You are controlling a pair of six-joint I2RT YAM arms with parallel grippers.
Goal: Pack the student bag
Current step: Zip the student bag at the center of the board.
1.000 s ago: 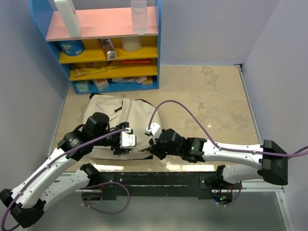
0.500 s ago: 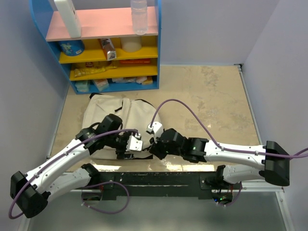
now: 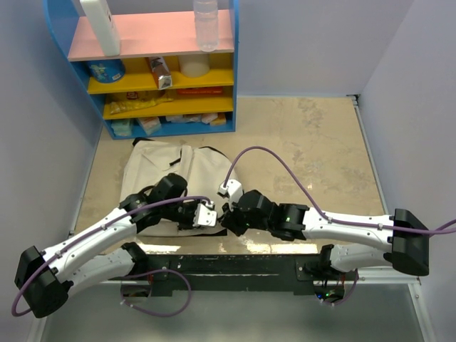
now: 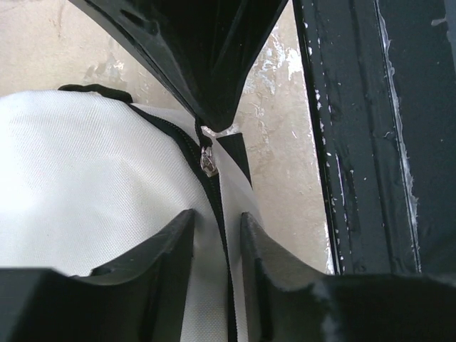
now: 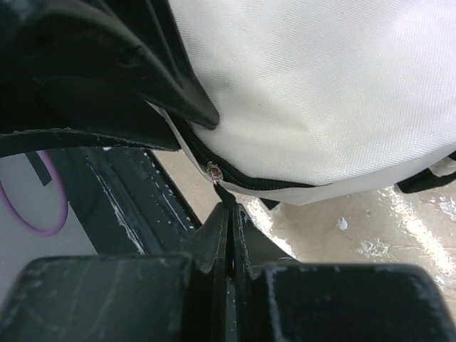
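Lying flat on the marbled table, just in front of the blue shelf unit, the student bag has its near edge turned toward the arm bases, probably so both arms can reach the zipper without stretching. Each arm folds low and inward from its own side, and the wrists meet nose to nose at that edge. The right gripper has its fingers pressed together on the zipper pull, which anchors the slider and tensions the cloth for opening. The left gripper faces it with fingers narrowly spread, straddling the black zipper track. Whether its pads touch the cream fabric is hard to tell from the wrist view. The bag looks zipped along this stretch, so packing has not yet begun.
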